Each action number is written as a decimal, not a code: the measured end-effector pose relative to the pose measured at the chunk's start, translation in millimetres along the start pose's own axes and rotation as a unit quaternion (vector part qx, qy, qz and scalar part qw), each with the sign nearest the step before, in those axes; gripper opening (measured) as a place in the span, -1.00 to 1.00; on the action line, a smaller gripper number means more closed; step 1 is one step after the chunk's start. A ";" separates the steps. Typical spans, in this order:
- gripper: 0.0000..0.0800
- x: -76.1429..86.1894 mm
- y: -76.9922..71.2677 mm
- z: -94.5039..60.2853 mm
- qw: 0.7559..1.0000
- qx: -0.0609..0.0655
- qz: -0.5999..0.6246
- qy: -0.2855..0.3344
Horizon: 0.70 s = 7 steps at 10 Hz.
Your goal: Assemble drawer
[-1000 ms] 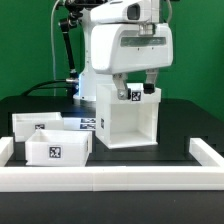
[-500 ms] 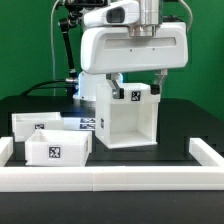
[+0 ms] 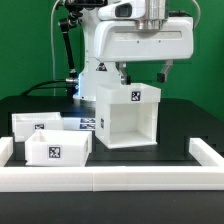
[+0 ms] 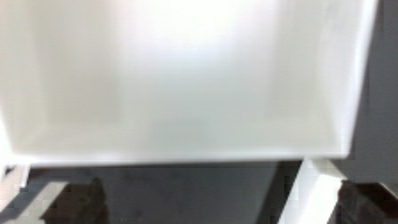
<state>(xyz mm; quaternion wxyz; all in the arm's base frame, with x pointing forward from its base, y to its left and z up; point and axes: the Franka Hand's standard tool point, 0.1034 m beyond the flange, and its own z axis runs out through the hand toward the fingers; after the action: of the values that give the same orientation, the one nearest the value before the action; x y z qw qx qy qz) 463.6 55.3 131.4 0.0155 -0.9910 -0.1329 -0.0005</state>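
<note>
While the tall white plastic open-faced housing (image 3: 127, 115) is standing upright on the black table (image 3: 180, 128), the two-finger gripper (image 3: 141, 74) is hovering just above its top, fingers spread and gripping nothing. The front shallow white tray (image 3: 58, 150) and rear shallow white tray (image 3: 35, 122) are lying towards the exterior view's left, probably waiting to slide into the open face.
</note>
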 end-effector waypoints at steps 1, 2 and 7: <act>0.62 1.4 0.8 1.3 1.000 0.001 0.001 -0.001; 0.62 1.2 0.8 1.5 1.000 0.001 0.001 -0.001; 0.62 -25.3 -11.0 5.8 0.999 0.007 0.038 -0.010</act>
<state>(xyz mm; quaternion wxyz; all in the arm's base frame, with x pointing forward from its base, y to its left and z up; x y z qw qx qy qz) 436.3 59.5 125.8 0.0212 -0.9951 -0.0957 0.0111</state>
